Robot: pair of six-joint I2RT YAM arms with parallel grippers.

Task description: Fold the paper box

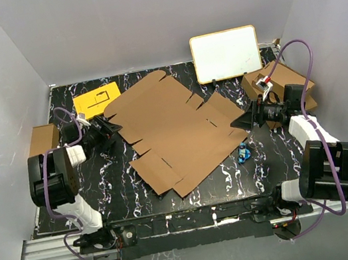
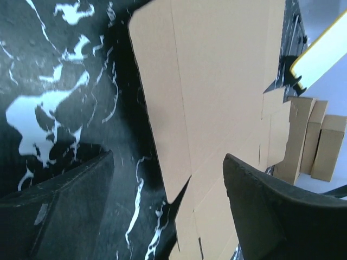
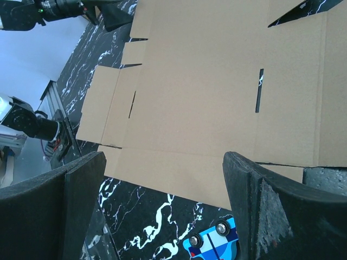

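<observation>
On the near side of the paper box (image 1: 174,130), the table (image 1: 119,203) showed a glossy black top veined with white, like marble. A small blue and white object (image 1: 244,152) lay just beside the box's near right edge. The box itself lay unfolded and flat in the middle of the table. It was a sheet of plain brown corrugated cardboard turned at an angle, its outline cut into rectangular panels, notched flaps and thin slots, with pressed creases across it.

The left gripper (image 1: 114,127), matte black and wedge-shaped, was at the box's left edge, its jaws wide apart and holding nothing. In its wrist view that edge ran under the gap. The right gripper (image 1: 235,123) pointed at the box's right edge, its jaws likewise spread wide and empty.

A small cardboard carton (image 1: 42,138) sat left of the box, and stacked brown cartons (image 1: 284,83) sat right of it. Beyond the box's far left corner lay a flat yellow card (image 1: 96,100) with black lines. Beyond its far right corner stood a white board (image 1: 225,53) with rounded corners.
</observation>
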